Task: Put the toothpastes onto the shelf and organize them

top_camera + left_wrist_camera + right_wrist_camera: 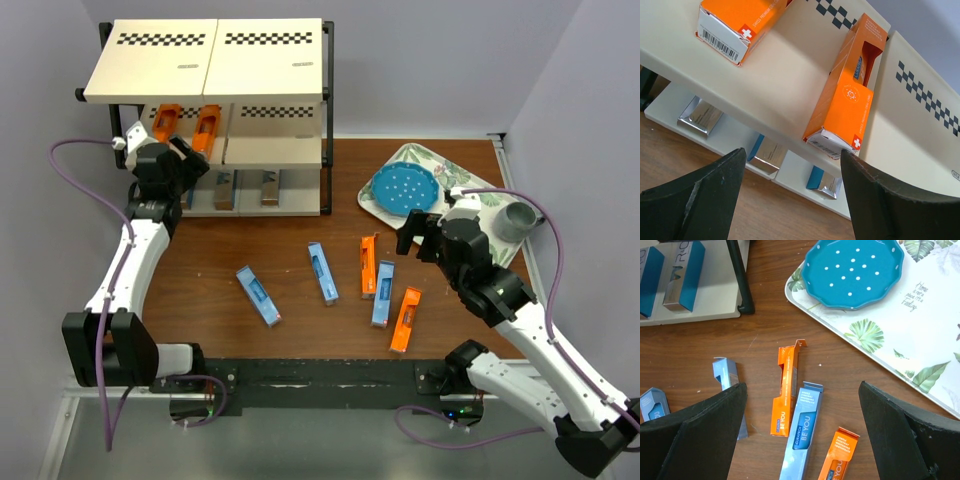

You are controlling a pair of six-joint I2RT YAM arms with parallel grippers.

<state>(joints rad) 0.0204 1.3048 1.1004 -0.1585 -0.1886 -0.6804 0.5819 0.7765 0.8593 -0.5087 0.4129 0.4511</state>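
My left gripper (188,160) hangs at the left front of the shelf (205,70), level with its middle board. Its jaws are parted fairly wide and hold nothing. In my left wrist view the two dark fingers (700,200) are clear of every carton, with the board's edge and an orange toothpaste's end beyond them. On that middle board lies an orange toothpaste (845,100), its barcode end at the front edge just past one fingertip. A second orange toothpaste (735,25) lies farther along the same board, apart from the first. Below them, on the bottom board, sit three silver-and-blue toothpastes (700,117) in a row (their labels are too small for me to read). My right gripper (420,232) hovers over the table (300,225), just beside the floral tray (398,152), spread as wide as it goes and likewise empty. Past its fingers (905,440) I look down on the toothpastes not yet shelved, all lying flat on the wood. There is a loose orange toothpaste (785,390) with its far flap open, a light blue toothpaste (802,435) just beside it, and a third orange toothpaste (840,455) next to that. Two more light blue ones lie off to my left, the nearer light blue toothpaste (322,273) and the farthest light blue toothpaste (258,295). The tray carries a blue dotted plate (403,188) and a grey cup (520,218).
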